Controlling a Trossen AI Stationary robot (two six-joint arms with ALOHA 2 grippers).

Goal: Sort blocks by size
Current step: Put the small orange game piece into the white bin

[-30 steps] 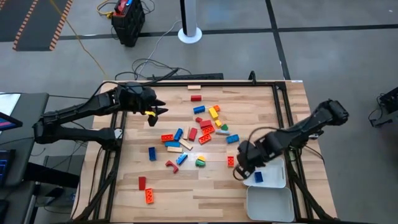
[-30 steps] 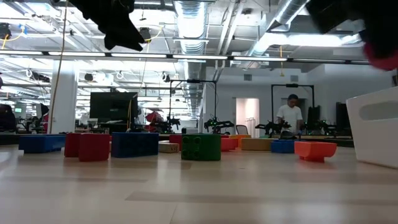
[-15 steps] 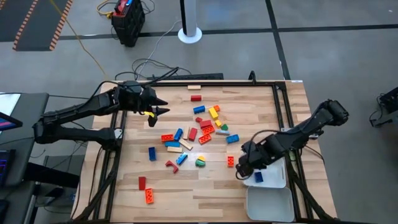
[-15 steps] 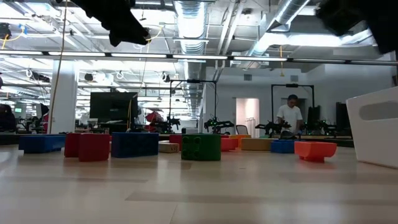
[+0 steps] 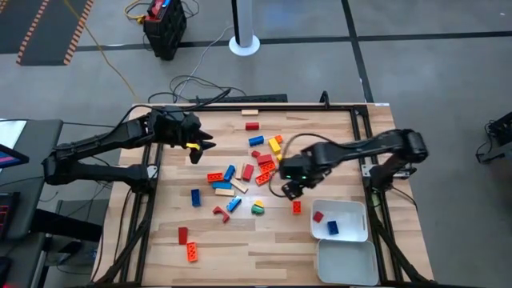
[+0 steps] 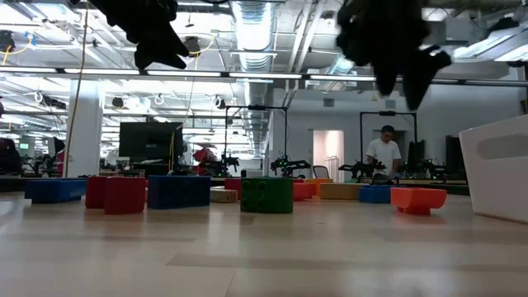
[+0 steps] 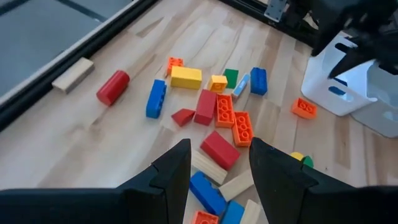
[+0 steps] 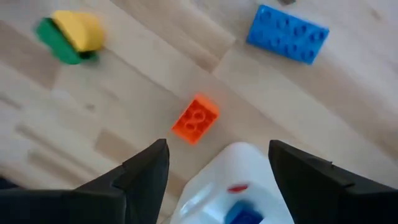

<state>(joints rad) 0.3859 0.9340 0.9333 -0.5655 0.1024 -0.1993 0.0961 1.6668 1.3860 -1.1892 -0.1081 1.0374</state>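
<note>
The right hand (image 5: 293,189) has left the white tray (image 5: 354,210), where a red block (image 5: 318,217) now lies, and hovers released above the small orange block (image 8: 194,118) beside that tray: likely next. The left hand (image 5: 202,145) waits, released.

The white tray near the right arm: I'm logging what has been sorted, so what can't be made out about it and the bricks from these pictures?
- Near tray, high view: a red brick and a blue brick lie in it, too small to compare sizes.
- Same tray, low view: its wall hides the contents and the picture edge cuts it off.
- Right wrist view: the right gripper covers part of the tray.
- Brick pile, high view: studs too small to count.
</note>
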